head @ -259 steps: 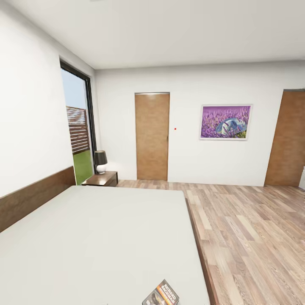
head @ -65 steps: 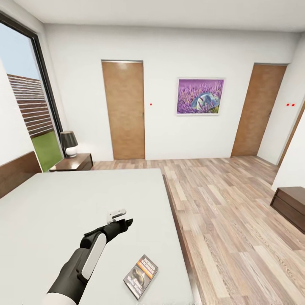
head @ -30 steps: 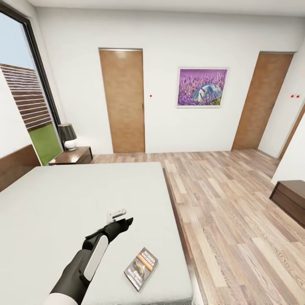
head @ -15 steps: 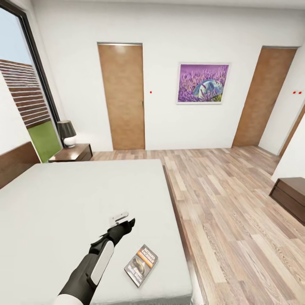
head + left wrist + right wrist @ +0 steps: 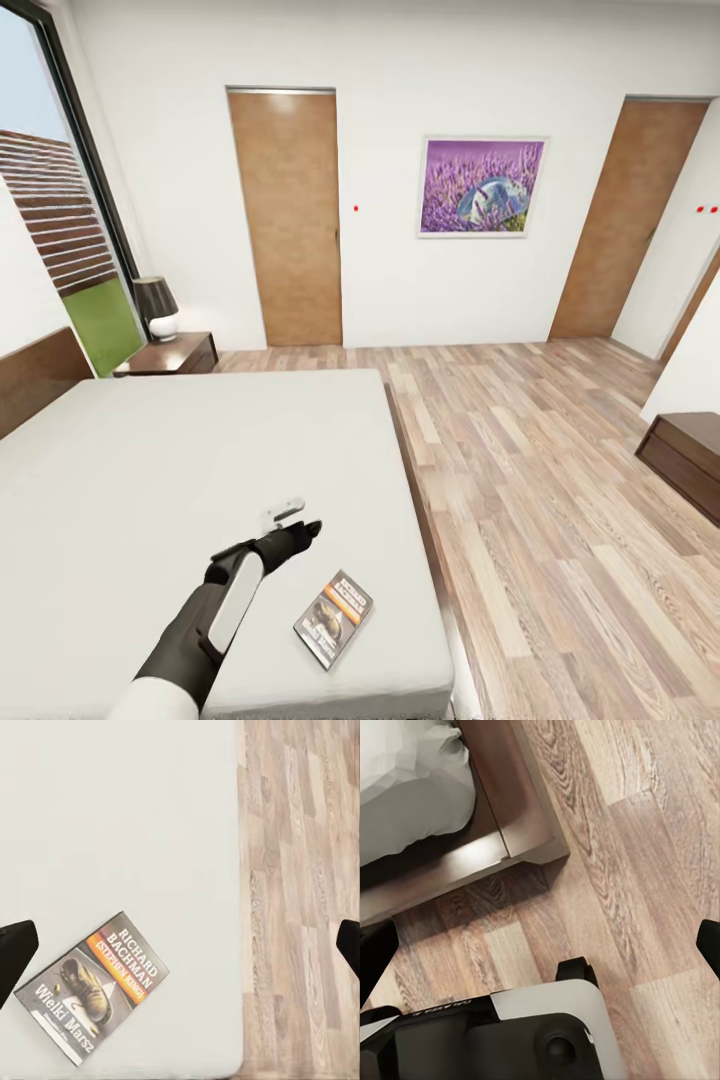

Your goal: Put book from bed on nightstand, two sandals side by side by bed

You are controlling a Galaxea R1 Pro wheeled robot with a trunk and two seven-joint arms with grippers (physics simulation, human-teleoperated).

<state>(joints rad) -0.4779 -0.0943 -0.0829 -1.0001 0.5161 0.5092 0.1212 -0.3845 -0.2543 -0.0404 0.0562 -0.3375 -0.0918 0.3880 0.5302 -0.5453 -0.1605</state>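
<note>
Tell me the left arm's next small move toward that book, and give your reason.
Probably shift the left gripper sideways away from the bed's floor-side edge and lower it over the book. In the left wrist view the fingertips are spread wide and the book lies flat off-centre, close to one fingertip, not between them. The gripper hovers above the mattress and is not touching the book.

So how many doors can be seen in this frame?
2. One door is in the far wall, left of the painting. The other door is right of the painting, near the room's right corner. More may lie outside the view.
</note>
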